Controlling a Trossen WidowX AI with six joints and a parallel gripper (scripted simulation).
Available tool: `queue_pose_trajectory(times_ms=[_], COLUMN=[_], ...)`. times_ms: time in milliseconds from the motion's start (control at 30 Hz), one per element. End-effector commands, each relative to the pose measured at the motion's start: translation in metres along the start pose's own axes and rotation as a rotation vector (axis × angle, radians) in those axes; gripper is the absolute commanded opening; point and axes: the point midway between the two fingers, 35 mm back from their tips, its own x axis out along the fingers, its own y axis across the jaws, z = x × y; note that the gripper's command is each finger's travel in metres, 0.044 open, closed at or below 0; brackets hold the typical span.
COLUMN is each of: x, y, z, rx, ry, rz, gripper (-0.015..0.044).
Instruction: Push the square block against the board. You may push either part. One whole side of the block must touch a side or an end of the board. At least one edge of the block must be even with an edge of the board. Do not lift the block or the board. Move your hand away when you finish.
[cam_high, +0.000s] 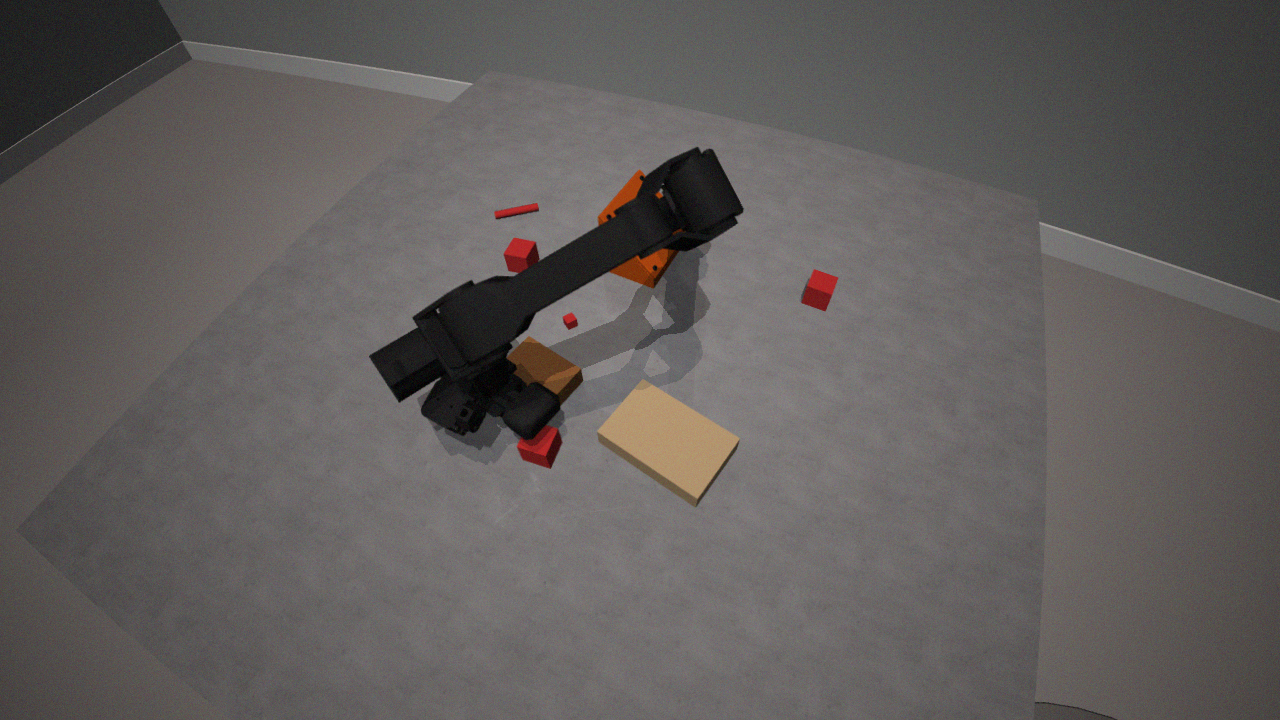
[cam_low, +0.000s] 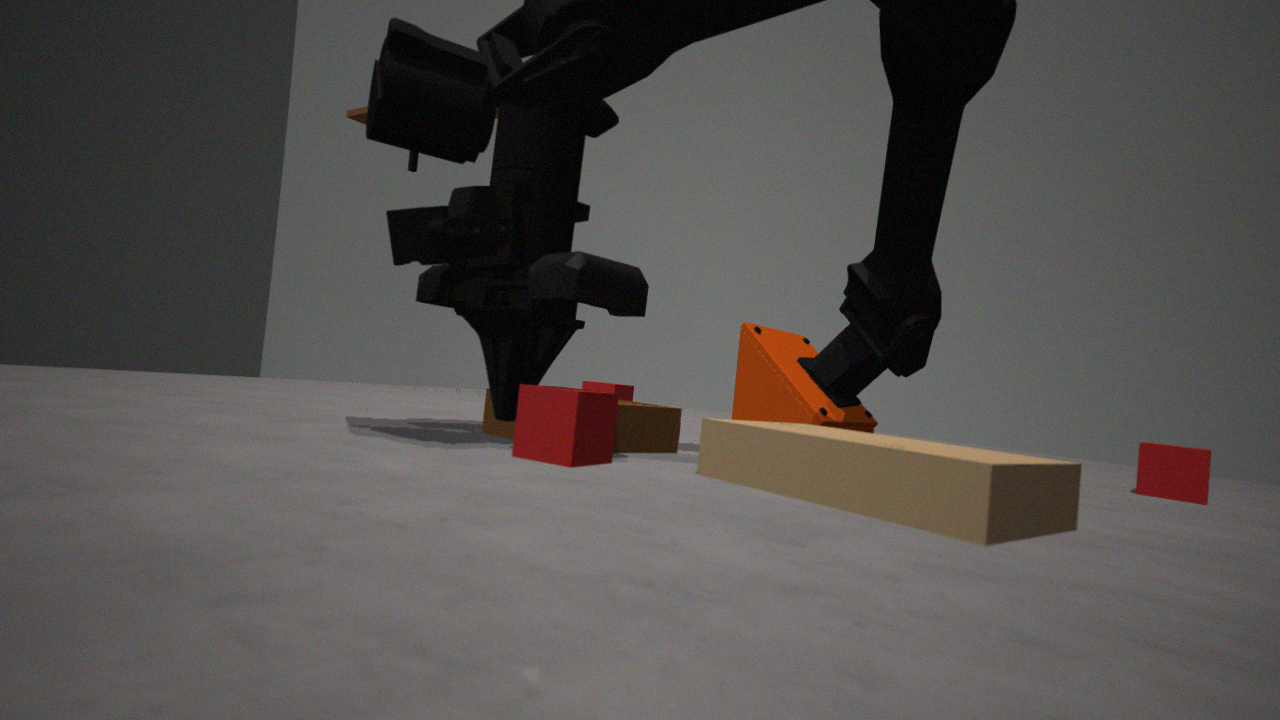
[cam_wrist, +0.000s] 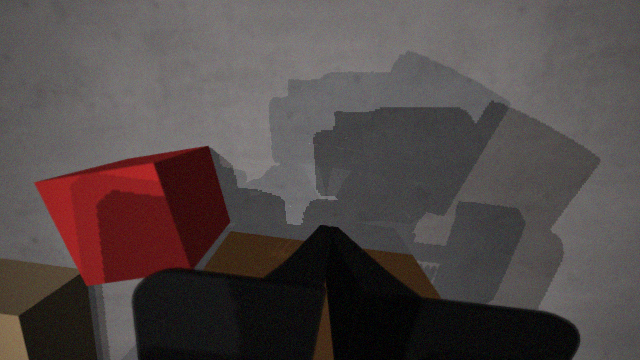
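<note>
The square block (cam_high: 547, 365) (cam_low: 648, 428) (cam_wrist: 240, 250) is brown and lies flat, partly under my hand in the top view. The board (cam_high: 668, 440) (cam_low: 841, 470) (cam_wrist: 35, 287) is tan and lies flat to its right in the top view, with a gap between them. Their facing sides look roughly parallel. My gripper (cam_low: 505, 416) (cam_wrist: 327, 234) is shut and empty. Its tips are low, at the block's near side in the exterior view; contact cannot be told. The tips are hidden in the top view.
A red cube (cam_high: 539, 445) (cam_low: 563, 426) (cam_wrist: 132, 225) stands very close to the block's near corner. Other red cubes (cam_high: 520, 254) (cam_high: 819, 289) (cam_low: 1173, 472), a tiny red cube (cam_high: 570, 320) and a red stick (cam_high: 516, 211) lie farther off. The orange arm base (cam_high: 623, 198) (cam_low: 774, 385) is behind.
</note>
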Motion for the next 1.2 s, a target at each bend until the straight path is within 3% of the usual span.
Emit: queue_pose_trajectory(times_ms=[0,800,1167], x=[0.005,0.007,0.006], y=[-0.001,-0.001,-0.001], z=[-0.012,-0.048,-0.038], rx=[0.007,0.009,0.009], ry=[0.02,0.022,0.022], rz=[0.002,0.003,0.003], gripper=[0.0,0.0,0.0])
